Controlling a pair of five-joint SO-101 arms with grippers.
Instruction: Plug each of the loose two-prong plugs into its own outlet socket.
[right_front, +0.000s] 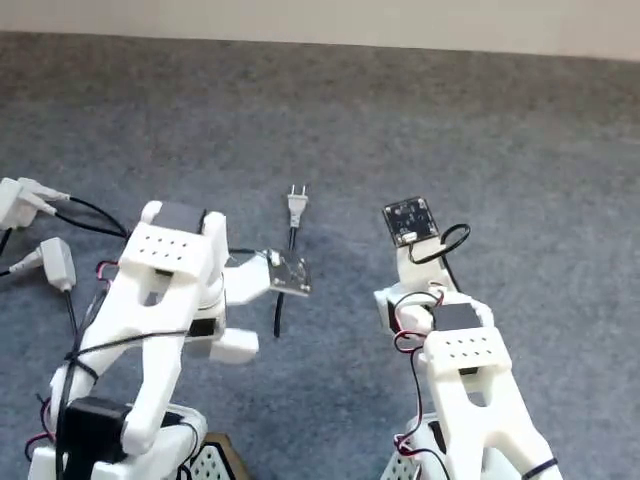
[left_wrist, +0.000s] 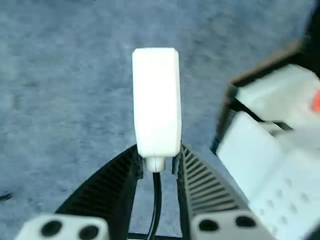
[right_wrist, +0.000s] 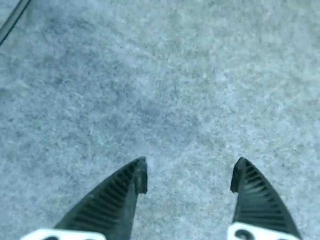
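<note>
Gripping the white block (left_wrist: 156, 102) at its cable end, your left gripper (left_wrist: 159, 152) is clamped on it from both sides, and the block juts straight out past the fingertips above the grey carpet (left_wrist: 60, 75). I take it for one of the outlet sockets, so the step in hand looks like bringing socket and plug together.

Keep that clamp firm and the block level. It's held only at its tail, so a push on the far end could lever it round. Have the plug taken by its body, behind the prongs, then line the prongs up square with the slots before pressing. Mind the black lead (left_wrist: 156, 195) running back between the fingers, so it doesn't drag.

Now the block itself: plain white, long and rounded at the corners, and you can't see its slotted face.

Out on the table, the loose two-prong plug (right_front: 296, 203) lies flat between the two arms, prongs pointing away from the bases. Your right gripper (right_wrist: 191, 167) hangs spread wide and empty over bare carpet. Two more white corded pieces (right_front: 55, 262) sit at the table's left edge.
</note>
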